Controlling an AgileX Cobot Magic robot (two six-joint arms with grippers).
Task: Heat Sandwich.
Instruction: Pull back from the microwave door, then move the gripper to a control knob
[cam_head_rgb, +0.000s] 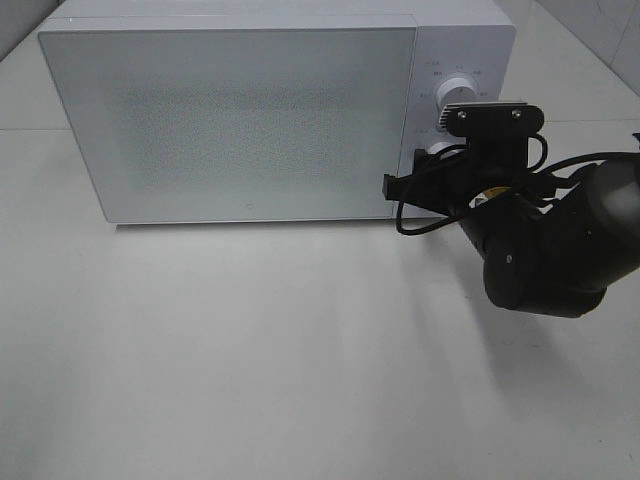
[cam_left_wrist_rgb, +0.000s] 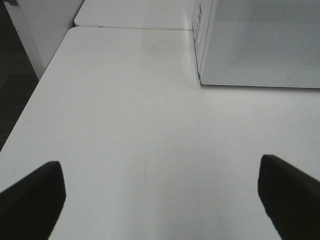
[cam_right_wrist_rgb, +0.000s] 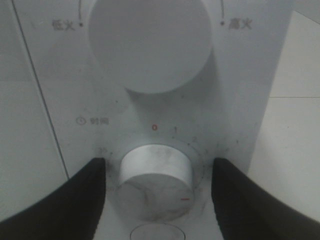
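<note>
At left: left gripper (cam_left_wrist_rgb: 160, 197) spread wide, empty, above bare surface (cam_left_wrist_rgb: 125, 125) beside microwave (cam_left_wrist_rgb: 250, 45) corner. Centre: microwave door (cam_head_rgb: 230, 120) shut, frosted; no sandwich visible anywhere, probably inside. At right: right gripper (cam_right_wrist_rgb: 159, 175) straddling timer knob (cam_right_wrist_rgb: 156, 182), jaws apart, gaps either side, not gripping. Looks late-stage: loading and closing done, timer setting left.

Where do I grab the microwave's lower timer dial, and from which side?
Pinch the timer dial by its round rim, coming straight at the front panel: it is a short cylinder standing proud of the panel, with room either side.
</note>
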